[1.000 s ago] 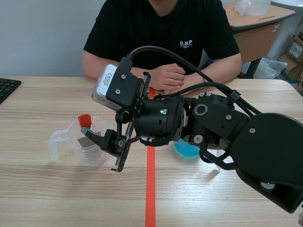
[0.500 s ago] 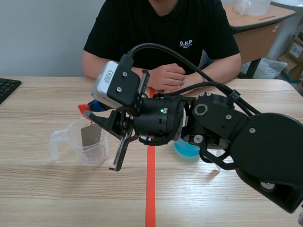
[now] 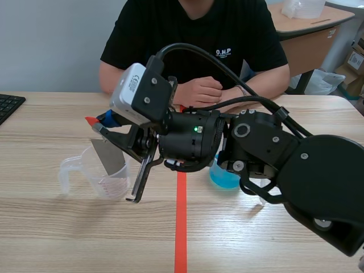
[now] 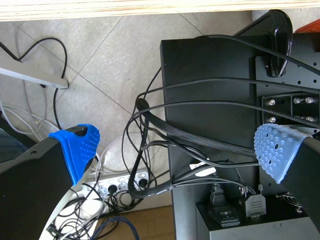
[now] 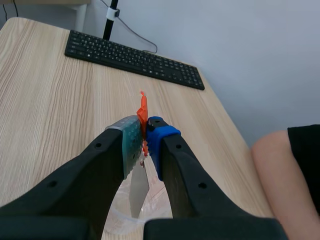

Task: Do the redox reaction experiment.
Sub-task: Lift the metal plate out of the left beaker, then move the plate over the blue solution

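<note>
My right gripper (image 3: 100, 126) (image 5: 144, 136) reaches across from the right and is shut on a small orange-red clip (image 3: 91, 121) (image 5: 143, 112). A grey metal sheet (image 3: 108, 155) (image 5: 138, 187) hangs from that clip, its lower end dipping into the clear plastic measuring cup (image 3: 100, 173) on the left of the table. A clear measuring cup of blue liquid (image 3: 223, 178) sits on the table behind the right arm, mostly hidden. My left gripper (image 4: 182, 147) stands open off the table, over the floor and cables, with nothing between its blue pads.
A person sits across the table with hands (image 3: 200, 92) resting near the far edge. A black keyboard (image 3: 8, 106) (image 5: 134, 59) lies at the table's far left. The right arm's bulk (image 3: 296, 176) covers the table's right half. An orange-red tape line (image 3: 180, 222) runs down the middle.
My right gripper has shut on the clip and lifted up and slightly left, drawing the metal sheet partly out of the measuring cup. The left gripper stays as it was.
</note>
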`<state>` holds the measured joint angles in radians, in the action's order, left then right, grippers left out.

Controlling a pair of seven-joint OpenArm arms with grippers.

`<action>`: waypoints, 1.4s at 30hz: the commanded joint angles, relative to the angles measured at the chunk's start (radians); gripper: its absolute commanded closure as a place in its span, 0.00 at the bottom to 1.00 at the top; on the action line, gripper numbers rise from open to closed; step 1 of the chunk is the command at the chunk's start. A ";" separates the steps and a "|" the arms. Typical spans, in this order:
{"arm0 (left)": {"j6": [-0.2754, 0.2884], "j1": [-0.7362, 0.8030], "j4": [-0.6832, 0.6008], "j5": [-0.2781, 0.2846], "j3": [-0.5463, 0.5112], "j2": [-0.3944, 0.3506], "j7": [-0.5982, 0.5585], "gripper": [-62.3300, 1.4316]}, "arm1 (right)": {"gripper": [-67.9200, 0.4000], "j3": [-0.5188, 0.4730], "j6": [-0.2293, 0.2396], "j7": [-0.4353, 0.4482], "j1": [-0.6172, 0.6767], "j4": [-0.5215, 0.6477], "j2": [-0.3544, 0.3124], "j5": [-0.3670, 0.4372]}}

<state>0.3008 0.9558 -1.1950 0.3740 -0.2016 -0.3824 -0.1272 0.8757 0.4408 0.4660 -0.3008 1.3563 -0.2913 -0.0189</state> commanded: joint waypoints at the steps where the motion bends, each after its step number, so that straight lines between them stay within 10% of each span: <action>1: 0.009 0.013 -0.008 -0.002 -0.010 0.005 -0.010 0.00 | 0.97 -0.027 -0.005 0.008 -0.017 0.051 0.000 0.011; 13: 0.009 0.013 -0.008 -0.002 -0.010 0.005 -0.010 0.00 | 0.97 -0.093 0.066 -0.179 -0.014 0.232 -0.016 0.142; 25: 0.009 0.013 -0.008 -0.001 -0.010 0.005 -0.009 0.70 | 0.97 -0.227 0.085 -0.405 -0.009 0.480 -0.122 0.388; 32: 0.009 0.013 -0.008 -0.001 -0.010 0.005 -0.007 0.89 | 0.97 -0.318 0.085 -0.602 -0.009 0.566 -0.217 0.633; 42: 0.009 0.014 -0.008 -0.001 -0.010 0.005 -0.007 0.90 | 0.97 -0.492 0.118 -0.738 0.032 0.578 -0.393 0.944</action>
<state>0.3008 0.9558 -1.1950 0.3676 -0.2016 -0.3824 -0.1238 0.4004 0.5491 -0.2928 -0.2760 1.9270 -0.6659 0.9127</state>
